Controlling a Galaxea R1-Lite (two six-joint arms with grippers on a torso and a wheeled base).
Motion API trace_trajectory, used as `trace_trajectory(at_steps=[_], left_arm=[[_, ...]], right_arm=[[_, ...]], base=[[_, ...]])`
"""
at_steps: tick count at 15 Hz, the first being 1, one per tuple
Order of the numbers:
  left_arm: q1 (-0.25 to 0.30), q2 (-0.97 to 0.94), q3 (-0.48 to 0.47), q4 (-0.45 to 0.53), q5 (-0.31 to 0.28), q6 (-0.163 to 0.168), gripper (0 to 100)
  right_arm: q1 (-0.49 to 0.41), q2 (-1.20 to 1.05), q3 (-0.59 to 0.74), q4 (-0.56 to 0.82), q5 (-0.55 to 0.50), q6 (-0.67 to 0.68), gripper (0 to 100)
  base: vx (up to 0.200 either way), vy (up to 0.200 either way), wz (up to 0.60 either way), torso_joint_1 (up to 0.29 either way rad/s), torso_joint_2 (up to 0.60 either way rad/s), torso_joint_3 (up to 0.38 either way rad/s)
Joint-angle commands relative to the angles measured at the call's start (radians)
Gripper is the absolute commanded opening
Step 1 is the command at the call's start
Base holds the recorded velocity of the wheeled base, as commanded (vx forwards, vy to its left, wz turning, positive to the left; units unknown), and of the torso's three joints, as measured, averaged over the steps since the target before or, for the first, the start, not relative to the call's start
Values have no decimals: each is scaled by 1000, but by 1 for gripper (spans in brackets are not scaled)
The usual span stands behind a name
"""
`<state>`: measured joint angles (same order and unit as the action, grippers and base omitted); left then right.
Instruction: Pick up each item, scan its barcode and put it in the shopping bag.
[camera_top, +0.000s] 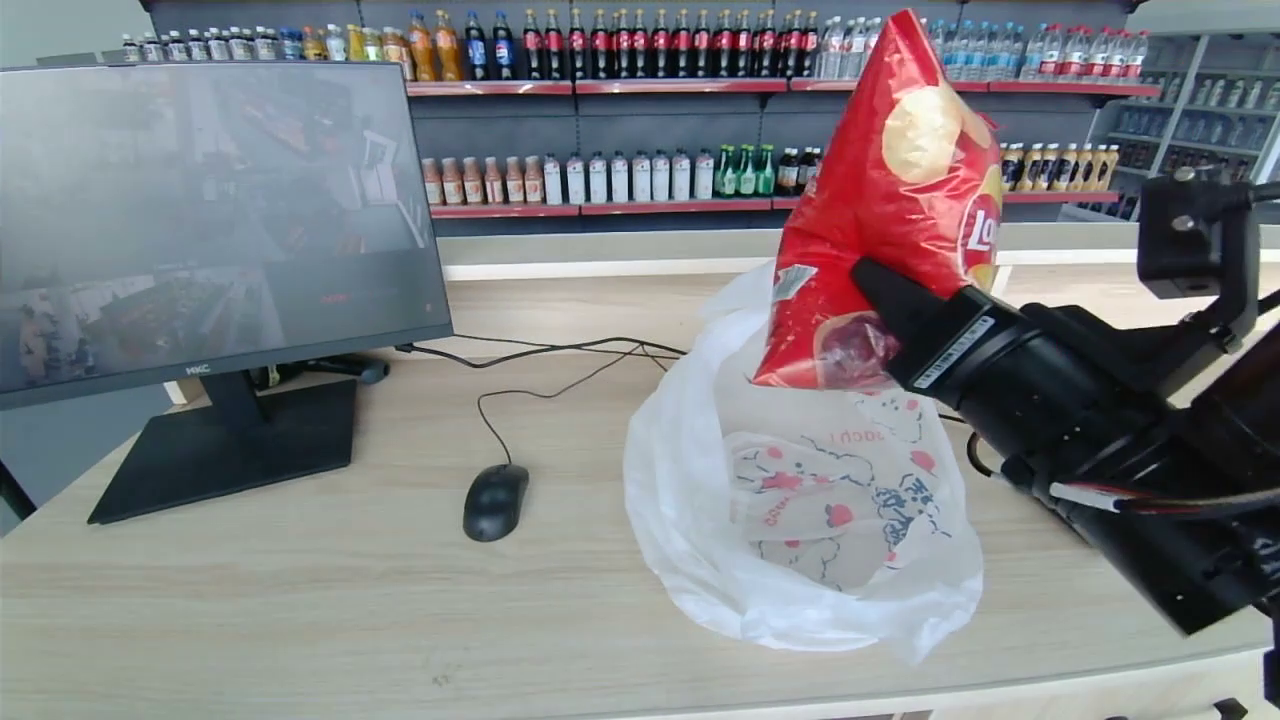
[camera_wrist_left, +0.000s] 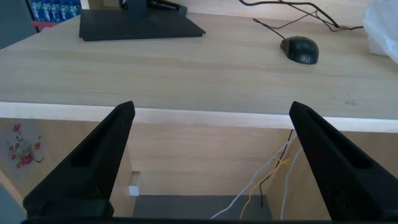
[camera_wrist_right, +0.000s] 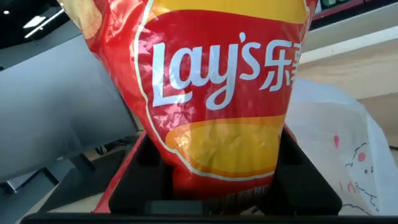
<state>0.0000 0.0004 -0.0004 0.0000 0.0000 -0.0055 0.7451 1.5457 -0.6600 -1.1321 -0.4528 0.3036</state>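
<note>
The right claw (camera_top: 862, 290) is clamped on the lower part of 1 red chip bag (camera_top: 900, 200), holding it upright just above the mouth of the white shopping bag (camera_top: 800, 500), which sits on the worktop (camera_top: 300, 600). The left claw (camera_wrist_left: 211, 107) is spread wide and holds nothing, low at the worktop's front edge, near the mouse (camera_top: 495, 500).

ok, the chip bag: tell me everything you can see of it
The chip bag looks like glossy red foil, puffed, with white lettering, a yellow patch and pictured chips. It stands roughly upright, tilted a little, clamped near its lower end between the fingers of the right hand. Its lower end sits at the open mouth of the white shopping bag on the counter; whether the two touch is unclear.
</note>
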Motion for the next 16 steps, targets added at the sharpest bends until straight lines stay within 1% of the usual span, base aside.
trace_trajectory(at_steps=[1,3,5,6,7,9,10,12,14,16], left_arm=[[0,0,0,0,0,-1,100],[0,0,0,0,0,-1,100],[0,0,0,0,0,-1,100],[0,0,0,0,0,-1,100],[0,0,0,0,0,-1,100],[0,0,0,0,0,-1,100],[0,0,0,0,0,1,100],[0,0,0,0,0,1,100],[0,0,0,0,0,1,100],[0,0,-1,0,0,1,100]], right_arm=[[-10,66,-39,68,-12,35,0],[-52,66,-38,114,-27,48,0],[-87,66,-23,123,-34,51,0],[-112,62,10,121,-32,72,0],[-112,54,43,121,-34,88,0],[-84,48,108,121,-46,77,0],[-79,51,112,121,-63,69,0],[-79,53,108,134,-60,63,0],[-79,56,108,161,-53,58,0],[-75,63,135,207,-55,34,0]], base=[[0,0,0,0,0,0],[0,0,0,0,0,0],[0,0,0,0,0,0],[0,0,0,0,0,0],[0,0,0,0,0,0],[0,0,0,0,0,0],[0,0,0,0,0,0],[0,0,0,0,0,0],[0,0,0,0,0,0],[0,0,0,0,0,0]])
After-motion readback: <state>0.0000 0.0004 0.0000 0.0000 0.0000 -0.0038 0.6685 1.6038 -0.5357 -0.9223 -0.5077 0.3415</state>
